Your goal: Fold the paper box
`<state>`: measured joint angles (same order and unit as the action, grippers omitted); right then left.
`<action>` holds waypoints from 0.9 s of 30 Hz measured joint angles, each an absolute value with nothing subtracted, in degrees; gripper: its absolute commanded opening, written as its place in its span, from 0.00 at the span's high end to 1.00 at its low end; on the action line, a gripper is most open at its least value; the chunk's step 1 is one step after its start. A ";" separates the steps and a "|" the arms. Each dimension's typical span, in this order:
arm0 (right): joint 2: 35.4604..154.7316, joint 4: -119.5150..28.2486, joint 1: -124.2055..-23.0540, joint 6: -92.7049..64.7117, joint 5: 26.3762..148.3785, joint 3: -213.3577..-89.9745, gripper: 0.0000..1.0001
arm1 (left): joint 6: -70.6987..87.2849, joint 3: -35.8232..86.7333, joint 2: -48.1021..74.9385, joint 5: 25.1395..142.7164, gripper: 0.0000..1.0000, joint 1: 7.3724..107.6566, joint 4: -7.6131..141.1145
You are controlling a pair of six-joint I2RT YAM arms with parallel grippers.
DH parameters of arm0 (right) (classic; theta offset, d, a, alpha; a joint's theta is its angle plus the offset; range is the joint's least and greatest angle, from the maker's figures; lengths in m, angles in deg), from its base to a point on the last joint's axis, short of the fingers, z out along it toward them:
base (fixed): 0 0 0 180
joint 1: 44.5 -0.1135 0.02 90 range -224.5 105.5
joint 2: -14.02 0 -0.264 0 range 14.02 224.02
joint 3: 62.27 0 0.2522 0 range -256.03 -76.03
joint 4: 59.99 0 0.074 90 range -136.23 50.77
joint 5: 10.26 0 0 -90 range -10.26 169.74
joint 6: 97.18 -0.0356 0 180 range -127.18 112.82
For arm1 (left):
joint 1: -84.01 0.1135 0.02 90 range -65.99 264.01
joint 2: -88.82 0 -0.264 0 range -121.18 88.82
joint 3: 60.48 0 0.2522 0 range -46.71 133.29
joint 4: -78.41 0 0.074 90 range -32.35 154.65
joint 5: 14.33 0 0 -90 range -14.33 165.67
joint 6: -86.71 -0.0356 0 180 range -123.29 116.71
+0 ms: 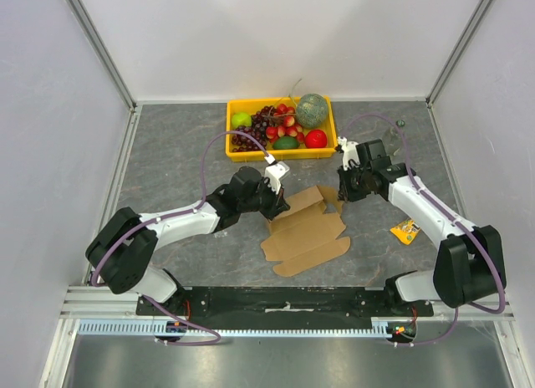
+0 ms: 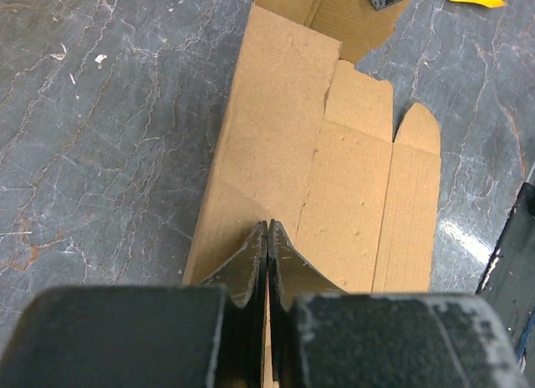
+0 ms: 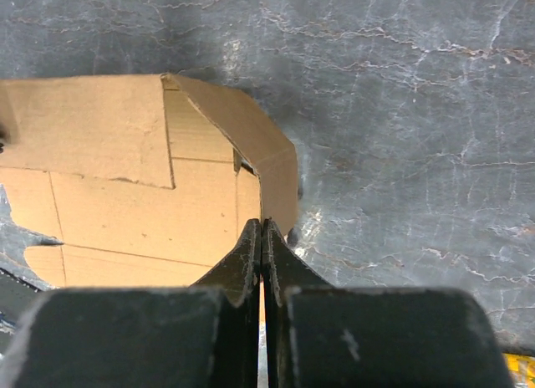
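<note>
White-walled cell, grey marbled bench [image 1: 167, 154].

Box [image 1: 308, 229]: brown corrugated die-cut sheet, mid-bench between the two arms, partly formed. The far portion has panels standing up. The near portion lies flat, with rounded tabs toward the bases.

Handling, as judged: light, thin and stiff along the flutes, and it hinges readily at the scored creases. It dents or tears if pinched hard or bent off a crease. The sheet looks likely to skate on the smooth bench when pushed, so one side wants anchoring. Best holds are the free panel edges close to a crease, never the middle of a panel.

Left end effector [image 1: 278, 209]: jaws pressed together on the box's left edge. The wrist view shows a sliver of cardboard between the fingers, so it appears to pinch that side wall.

Right end effector [image 1: 341, 192]: jaws likewise closed at the far right corner. A raised flap [image 3: 251, 137] runs straight down into the fingertips, so this reads as a pinch on it.

Further out: a yellow crate [image 1: 251, 154] of fruit sits beyond the box, apart from it. A small yellow packet [image 1: 405, 231] lies to the right, beside the right arm.
</note>
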<state>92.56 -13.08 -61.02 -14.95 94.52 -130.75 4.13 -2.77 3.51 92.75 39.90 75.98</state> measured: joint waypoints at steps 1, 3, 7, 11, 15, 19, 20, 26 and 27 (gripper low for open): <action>92.41 -12.91 -61.37 -15.17 94.52 -130.75 1.00 | 4.13 -2.77 3.46 92.77 0.98 39.87 75.98; 92.16 -12.62 -62.06 -15.45 94.50 -130.75 1.00 | 4.13 -2.77 3.35 92.77 0.98 39.83 76.00; 91.95 -12.10 -63.42 -16.22 94.57 -130.75 1.00 | 4.13 -2.77 3.35 92.75 0.98 39.85 76.07; 91.95 -11.84 -64.45 -16.39 94.96 -130.75 1.00 | 4.13 -2.77 3.33 92.75 0.98 39.85 76.09; 91.95 -11.73 -64.82 -15.67 93.93 -130.75 1.00 | 4.13 -2.77 3.33 92.75 0.98 39.85 76.09; 91.95 -11.57 -64.88 -14.58 90.96 -130.95 1.00 | 4.11 -2.77 3.31 92.77 0.98 39.85 76.00; 91.95 -11.47 -64.88 -14.49 90.52 -131.17 1.00 | 4.13 -2.77 3.31 92.79 0.98 39.83 75.98; 91.97 -11.44 -64.88 -14.41 89.65 -132.43 0.74 | 4.13 -2.77 3.31 92.79 0.98 39.83 76.05; 91.95 -11.53 -64.93 -14.45 88.84 -132.65 0.71 | 4.11 -2.88 3.24 92.79 0.98 39.83 75.87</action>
